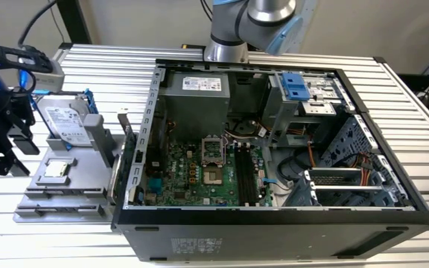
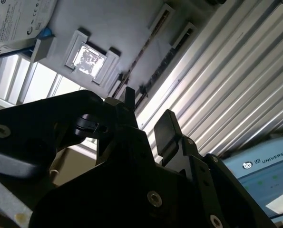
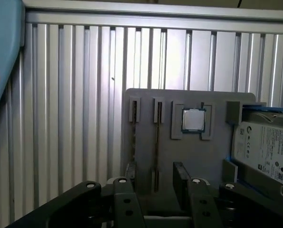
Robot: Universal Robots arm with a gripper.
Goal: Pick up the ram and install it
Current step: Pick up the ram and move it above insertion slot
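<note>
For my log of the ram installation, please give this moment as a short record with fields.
hand: open, holding nothing, over the grey holder
ram: standing on edge in a holder slot, not gripped
processor chip: in its recess beside the ram
hard drive: on the holder
computer case: open, at the exterior view's right of the holder

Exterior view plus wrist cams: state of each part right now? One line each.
gripper: open, empty, near the tray, clear of the ram.
ram: on edge in its tray slot, not picked up.
processor: flat in its tray recess.
hard drive: in its blue frame on the tray.
PC case: side open, motherboard exposed.
memory slots: look empty.
</note>
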